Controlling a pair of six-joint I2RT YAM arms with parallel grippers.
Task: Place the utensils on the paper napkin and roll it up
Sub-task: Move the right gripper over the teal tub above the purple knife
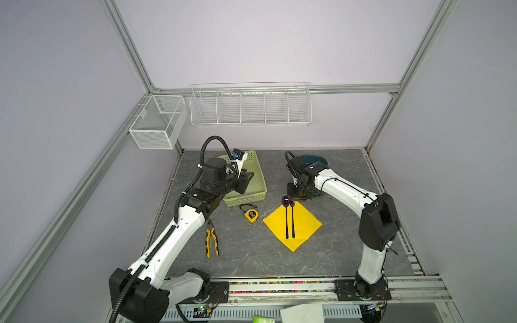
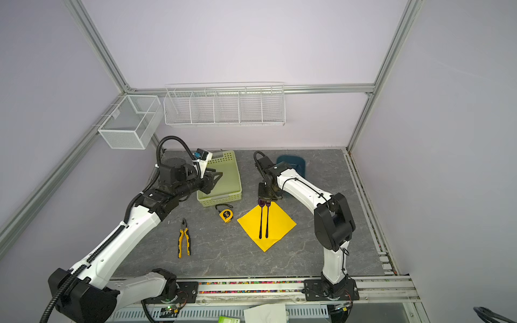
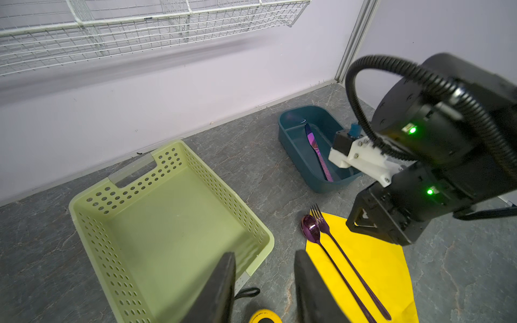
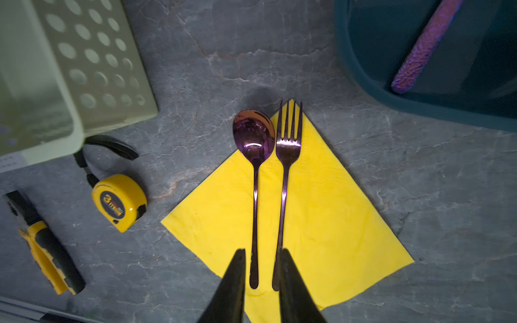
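Observation:
The yellow paper napkin (image 1: 305, 223) (image 4: 335, 218) lies flat on the grey table, turned like a diamond. A purplish spoon (image 1: 286, 221) (image 4: 253, 134) and fork (image 1: 293, 221) (image 4: 288, 139) rest side by side along its middle, heads past the far corner. My right gripper (image 1: 298, 199) (image 4: 261, 250) hovers over them, open a little with nothing between its fingers; in the right wrist view the tips frame the handle ends. My left gripper (image 1: 246, 181) (image 3: 264, 254) hangs open and empty over the green basket's right side.
A green perforated basket (image 1: 246, 199) stands to the left of the napkin. A yellow tape measure (image 1: 251, 215) and pliers (image 1: 211, 242) lie in front of it. Behind the right arm stands a teal tray (image 3: 291, 139) with a purplish knife (image 3: 316, 148) in it. Wire racks hang on the back wall.

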